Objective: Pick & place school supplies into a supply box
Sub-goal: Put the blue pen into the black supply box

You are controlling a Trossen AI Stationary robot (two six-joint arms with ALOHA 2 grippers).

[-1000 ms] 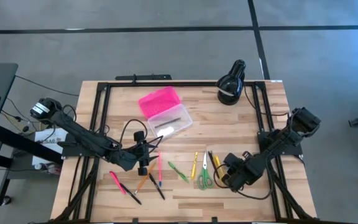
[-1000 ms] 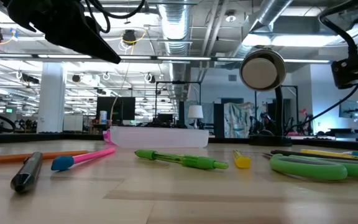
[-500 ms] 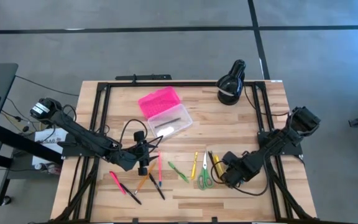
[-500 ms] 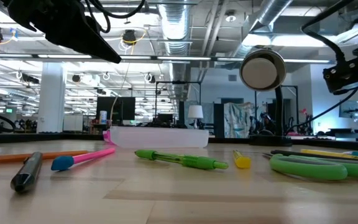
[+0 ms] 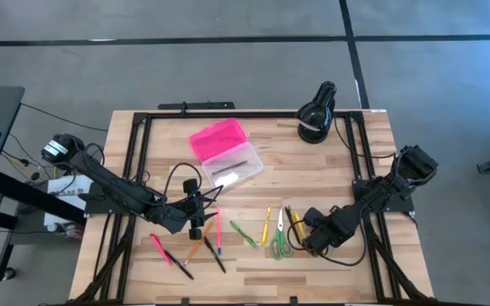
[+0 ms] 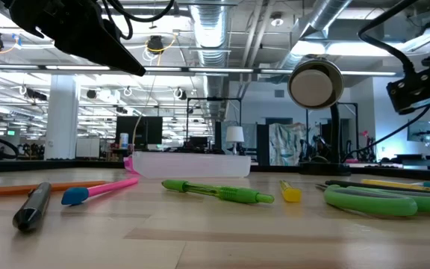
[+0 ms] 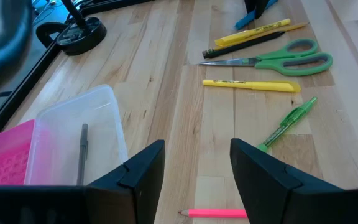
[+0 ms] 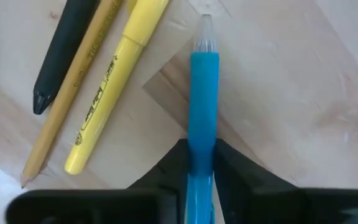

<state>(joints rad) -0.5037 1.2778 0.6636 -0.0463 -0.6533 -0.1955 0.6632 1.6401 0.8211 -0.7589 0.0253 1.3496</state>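
The supply box [image 5: 228,157] lies open at the table's far middle, pink lid [image 5: 218,138] flat beside the clear base [image 7: 79,140], which holds a grey pen [image 7: 82,152]. Pens and pencils lie across the near half: green pen [image 5: 243,234], yellow pen [image 7: 250,85], green-handled scissors [image 5: 279,245], pink pencil [image 7: 213,213]. My left gripper [image 5: 196,217] hovers open above the pink and orange pens. My right gripper [image 5: 310,235], right of the scissors, is shut on a blue pen [image 8: 202,93]. My right gripper pinches the blue pen's barrel [image 8: 202,134] between its two fingers [image 8: 173,163], with the pen lying across them and its clear tip [image 8: 204,25] sticking out ahead. The fingers point almost straight down. Whether the tip touches the wood, I cannot tell.
A black round lamp [image 5: 317,115] stands at the far right of the table. A yellow pen [image 8: 114,81], a pencil [image 8: 67,99] and a black pen [image 8: 64,50] lie just beside the held blue pen. Black frame rails run along both sides.
My right gripper has shifted slightly toward the table's left, closer to the scissors, and tipped a little; that came early in the second, and since then it has held still. The left arm has kept its place.
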